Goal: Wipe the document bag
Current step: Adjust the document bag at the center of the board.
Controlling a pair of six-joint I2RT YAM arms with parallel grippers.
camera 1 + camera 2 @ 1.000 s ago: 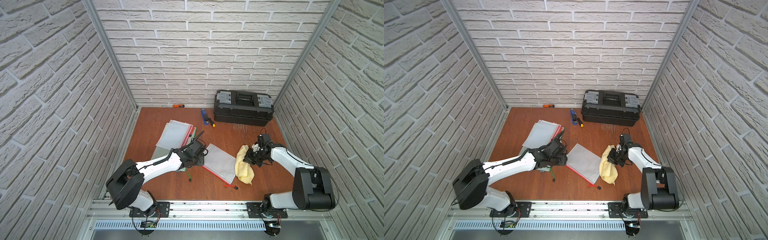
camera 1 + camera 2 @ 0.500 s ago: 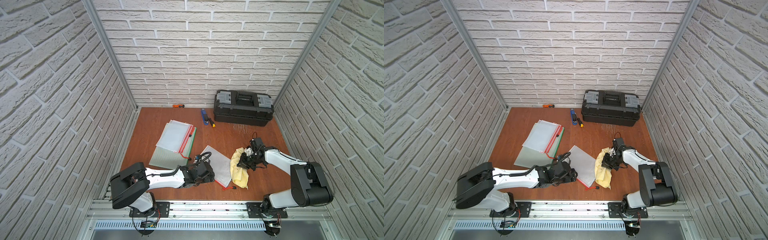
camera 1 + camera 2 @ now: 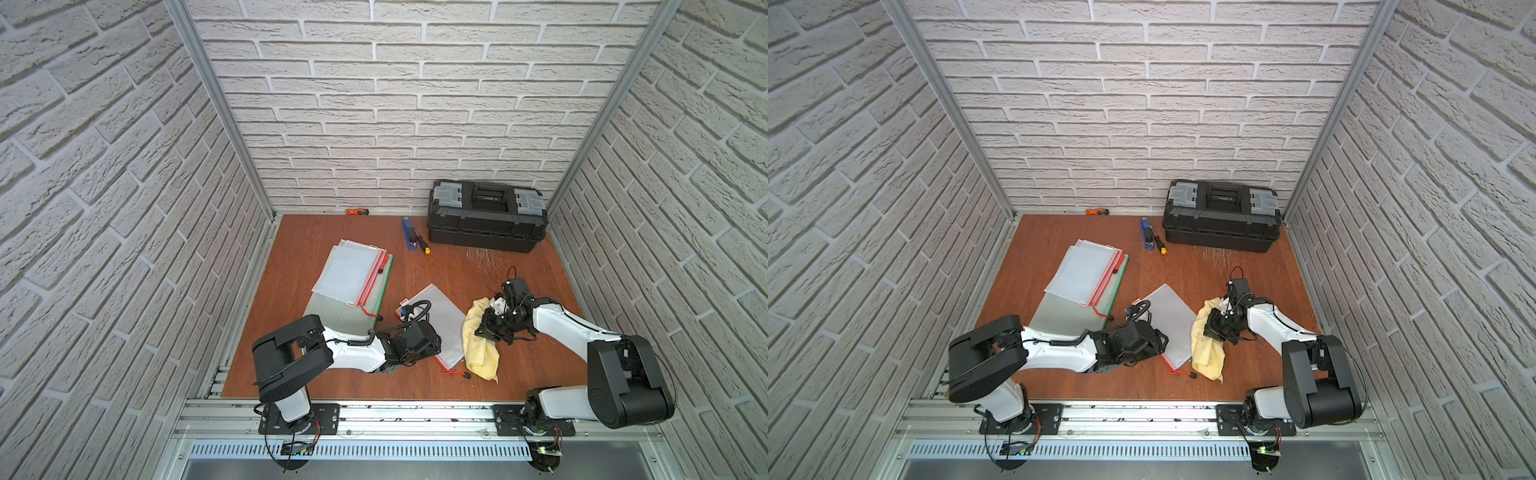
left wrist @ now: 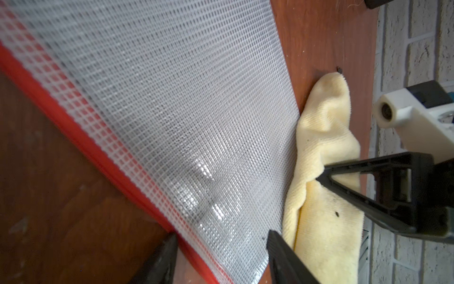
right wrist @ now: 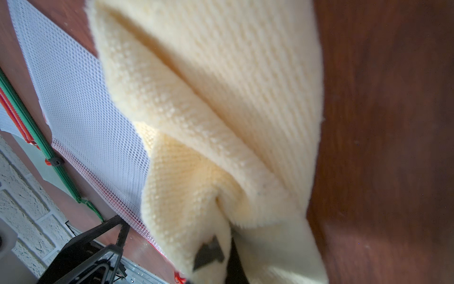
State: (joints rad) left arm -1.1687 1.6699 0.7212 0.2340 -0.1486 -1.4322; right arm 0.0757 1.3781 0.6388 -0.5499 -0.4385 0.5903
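Reddish-brown wooden tabletop [image 3: 415, 266], white faux-brick walls [image 3: 415, 104] all round. Clear mesh document bag with red zipper [image 3: 444, 320] lies flat front-middle. Left gripper [image 4: 221, 237] straddles its corner, jaws apart. Right gripper [image 3: 484, 332] pinches a pale yellow cloth [image 3: 482, 353] at its edge.

No legible text, label, brand or number in any view. Document bag [image 4: 172, 98], close up in the left wrist view, shows plain white mesh with a red edge and no print. Cloth [image 5: 221, 98] in the right wrist view is plain yellow weave, unmarked. Toolbox [image 3: 486, 220] appears in both top views, and any marking on it is too small to read.
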